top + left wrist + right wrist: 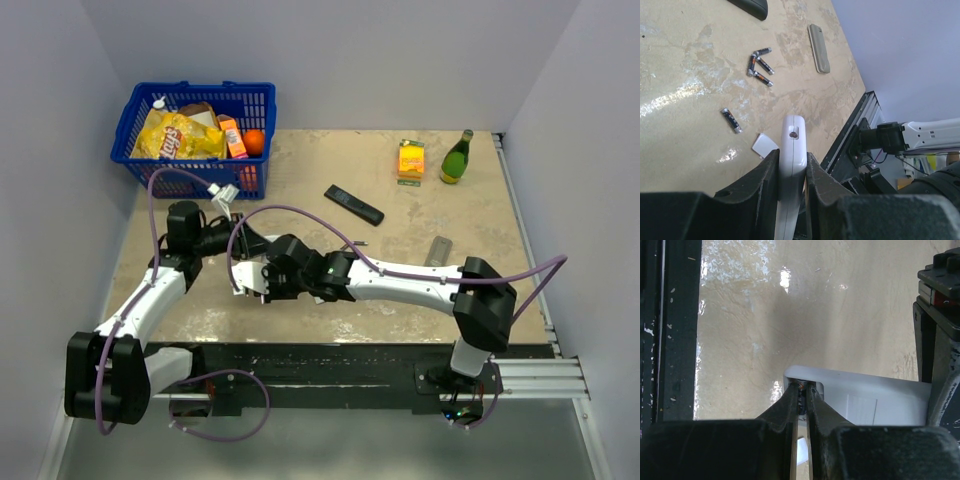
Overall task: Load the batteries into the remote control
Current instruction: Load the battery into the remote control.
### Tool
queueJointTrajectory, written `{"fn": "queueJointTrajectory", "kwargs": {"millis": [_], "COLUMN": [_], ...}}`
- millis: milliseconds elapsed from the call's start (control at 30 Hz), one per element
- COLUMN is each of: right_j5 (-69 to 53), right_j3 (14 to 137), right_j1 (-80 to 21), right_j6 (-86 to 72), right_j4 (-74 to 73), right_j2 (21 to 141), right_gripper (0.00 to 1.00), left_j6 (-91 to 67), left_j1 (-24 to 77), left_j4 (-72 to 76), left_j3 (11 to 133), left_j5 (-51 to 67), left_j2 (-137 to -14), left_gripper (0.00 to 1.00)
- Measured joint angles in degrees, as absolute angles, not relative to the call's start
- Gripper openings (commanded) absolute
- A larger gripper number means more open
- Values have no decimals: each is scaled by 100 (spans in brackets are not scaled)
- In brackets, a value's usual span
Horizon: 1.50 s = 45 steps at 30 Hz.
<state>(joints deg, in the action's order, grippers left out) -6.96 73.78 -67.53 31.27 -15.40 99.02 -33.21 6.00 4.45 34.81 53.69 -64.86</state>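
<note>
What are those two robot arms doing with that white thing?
The left gripper holds a white remote tightly, edge-on. The right gripper pinches something tiny and dark, probably a battery, right against one end of that remote. Five more batteries lie loose on the table, four in a bunch and one alone, so the loading is not finished yet.

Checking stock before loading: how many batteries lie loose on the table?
5 batteries: four bunched near the grey cover, one alone nearer the white remote. The bunch may hide another.
</note>
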Motion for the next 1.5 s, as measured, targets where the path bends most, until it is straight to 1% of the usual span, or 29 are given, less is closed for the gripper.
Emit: {"fn": "queueJointTrajectory", "kwargs": {"millis": [367,433,567,633,833,1367,1467,1500], "right_j5": [-683,-679,-666,-644,-445,-403,-397,-395], "right_j3": [7463,7452,7378,7363,7310,6571,6390,6311], "right_j1": [-6796,-6805,-6827,-6851,-6960,-7059,-7043,-7030], "right_j6": [3175,3166,3098,3046,2867,2532,2403,2333], "right_j4": [-1610,-1590,-1573,-1564,-1500,-1240,-1081,-980], "right_j2": [10049,10036,9913,9867,9782,8976,8667,8541], "right_gripper": [0,7,18,25,35,34,45,50], "left_j6": [-3170,-3129,-3109,-3076,-3013,-2991,-2995,-2998], "left_j1": [574,574,576,576,574,574,574,574], "left_j4": [196,158,126,113,117,209,261,292], "left_j3": [3483,3483,3483,3483,3479,3481,3481,3481], "left_j5": [5282,5266,5301,5339,5358,5376,5384,5387], "left_j2": [-6512,-6512,-6475,-6420,-6353,-6292,-6263,-6239], "left_gripper": [0,0,0,0,0,0,0,0]}}
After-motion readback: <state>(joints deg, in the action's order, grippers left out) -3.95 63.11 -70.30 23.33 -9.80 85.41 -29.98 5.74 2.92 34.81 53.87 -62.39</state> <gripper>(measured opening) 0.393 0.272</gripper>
